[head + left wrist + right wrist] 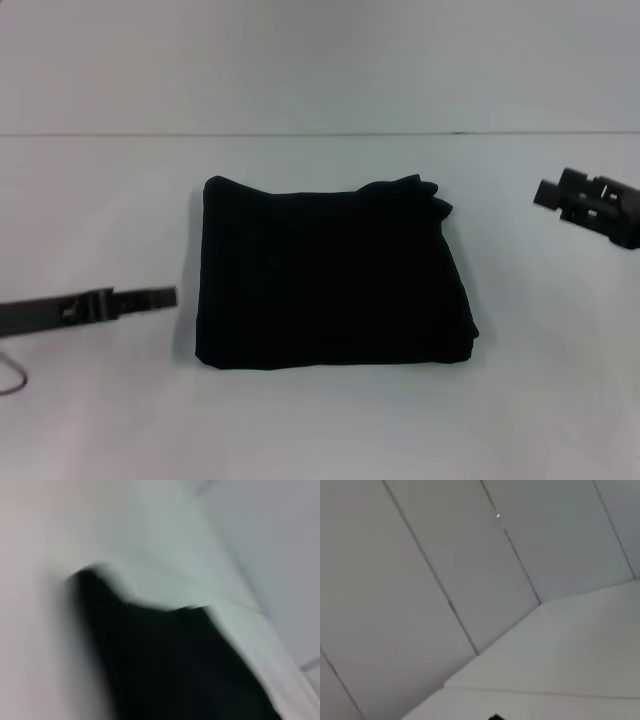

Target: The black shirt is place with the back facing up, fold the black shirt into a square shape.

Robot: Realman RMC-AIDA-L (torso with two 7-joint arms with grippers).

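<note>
Left gripper (165, 297) hung just left of the black shirt (330, 275), clear of it; right gripper (548, 192) well right, apart; left fingers nearly closed, right finger state impossible to tell. Shirt folded roughly square, mid white table (90, 420).

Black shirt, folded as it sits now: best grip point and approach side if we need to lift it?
Probably the far right corner of the black shirt, where loose layer ends stick out at. Come from the right with the right gripper, the nearer one to it. The left and near edges look like smooth folds lying flat on the table, offering less to pinch.
</note>
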